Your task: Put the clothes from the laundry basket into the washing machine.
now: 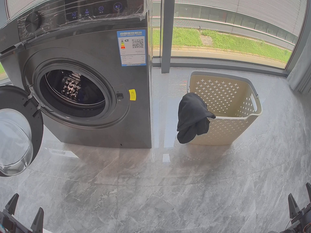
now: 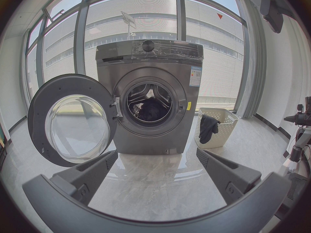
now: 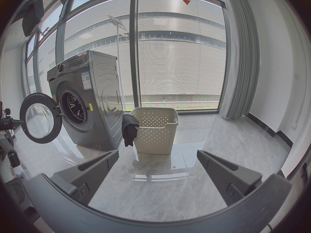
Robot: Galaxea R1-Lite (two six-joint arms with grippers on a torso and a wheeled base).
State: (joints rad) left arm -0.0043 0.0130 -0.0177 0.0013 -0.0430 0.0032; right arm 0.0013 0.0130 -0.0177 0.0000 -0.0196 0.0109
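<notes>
A grey front-loading washing machine (image 1: 97,81) stands at the left, its round door (image 1: 16,130) swung open. Dark clothes (image 2: 150,109) lie inside the drum. A cream laundry basket (image 1: 226,110) sits on the floor to the machine's right, near the window. A dark garment (image 1: 192,117) hangs over the basket's near left rim (image 3: 129,130). My left gripper (image 1: 24,212) is low at the bottom left, open and empty (image 2: 157,162). My right gripper (image 1: 299,198) is at the bottom right, also open and empty (image 3: 157,162). Both are well short of the basket.
Grey marble floor (image 1: 162,191) stretches between the grippers and the machine and basket. A floor-to-ceiling window (image 1: 226,23) with a vertical frame post runs behind them. A curtain (image 1: 301,72) hangs at the far right.
</notes>
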